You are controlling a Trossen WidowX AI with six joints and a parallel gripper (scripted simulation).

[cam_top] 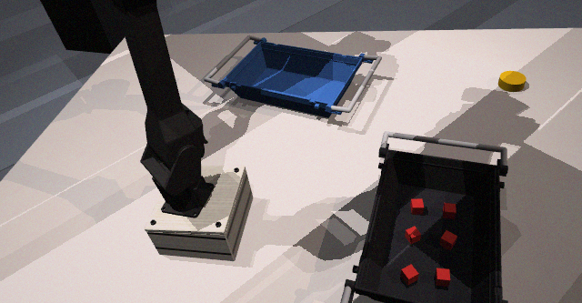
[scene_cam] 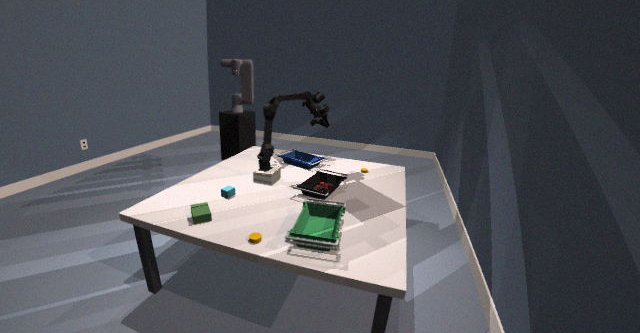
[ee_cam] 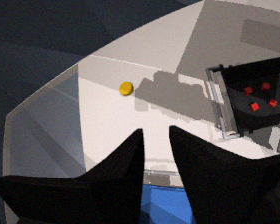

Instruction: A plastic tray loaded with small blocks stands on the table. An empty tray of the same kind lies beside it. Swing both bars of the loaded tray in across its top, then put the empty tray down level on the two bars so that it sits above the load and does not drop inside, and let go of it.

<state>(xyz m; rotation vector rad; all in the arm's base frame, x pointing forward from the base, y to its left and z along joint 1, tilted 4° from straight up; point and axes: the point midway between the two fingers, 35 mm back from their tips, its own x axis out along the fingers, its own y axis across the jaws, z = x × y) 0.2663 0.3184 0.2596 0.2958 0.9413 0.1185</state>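
The loaded black tray (cam_top: 384, 226) (scene_cam: 308, 187) (ee_cam: 256, 122) holds several small red blocks (cam_top: 448, 239) (ee_cam: 255, 106). Its far wire bar (cam_top: 443, 142) (ee_cam: 218, 102) is out over the far end. The near bar (cam_top: 347, 291) is mostly cut off in the top view but also looks swung out. An empty blue tray (cam_top: 273, 98) (scene_cam: 300, 162) (ee_cam: 163, 189) lies near the back edge, bars outward. An empty green tray (scene_cam: 325, 210) lies on the black tray's other side. My gripper (scene_cam: 322, 122) (ee_cam: 156, 133) is high above the table, fingers slightly apart with nothing between them.
Yellow discs (cam_top: 512, 80) (scene_cam: 255, 238) (ee_cam: 126, 88) lie near the back right and the front edge. A green block (scene_cam: 201, 213) and a cyan block (scene_cam: 228, 192) lie at the left front. The arm's base box (cam_top: 236, 212) (scene_cam: 267, 176) stands left of the black tray.
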